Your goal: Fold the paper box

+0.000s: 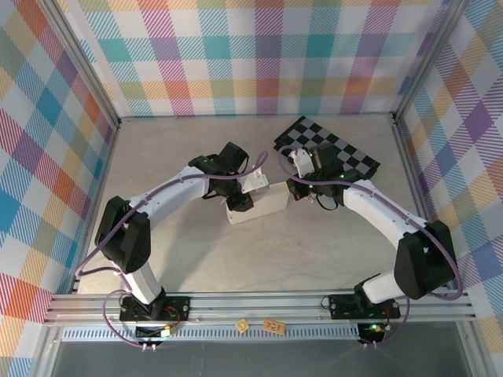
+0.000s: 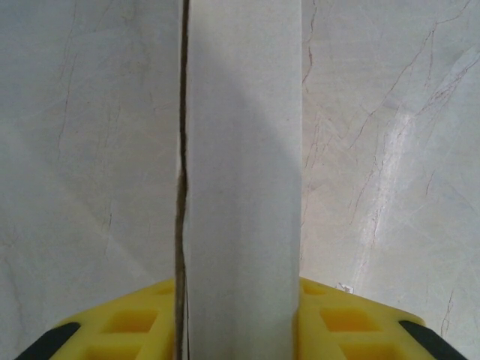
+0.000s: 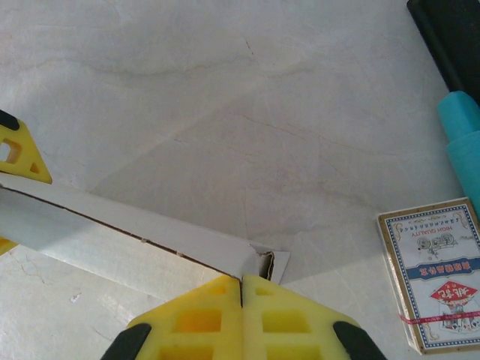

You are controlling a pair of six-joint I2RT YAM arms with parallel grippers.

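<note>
Nearest you, the two arms rise from their bases and lean inward, so both end effectors meet over the middle of the bench (image 1: 196,259). That is where the paper box (image 1: 259,206) lies, low and long, with one arm at each end. I judge this is a brace-and-fold arrangement: one side steadies the card while the other works an end.

Your left end effector (image 2: 240,315) is open to a middling width. Its yellow fingers (image 2: 127,326) sit on either side of a long white panel of the box, flush against both edges. It looks clamped across the box's width, probably to stop the light card from sliding or springing open.

Your right end effector (image 3: 241,289) is fully closed, with its pads pressed together and its tip at the box's open corner, where a small flap curls. You cannot tell from here whether a thin flap is nipped between the pads or the tip is only pressing against the corner. Either way, the closed tip suits tucking or creasing that end.

Just beyond the right arm, a printed card packet (image 3: 435,274) lies flat on the bench, apart from the box. Farther still, the checkered board (image 1: 346,153) sits toward the back right.
</note>
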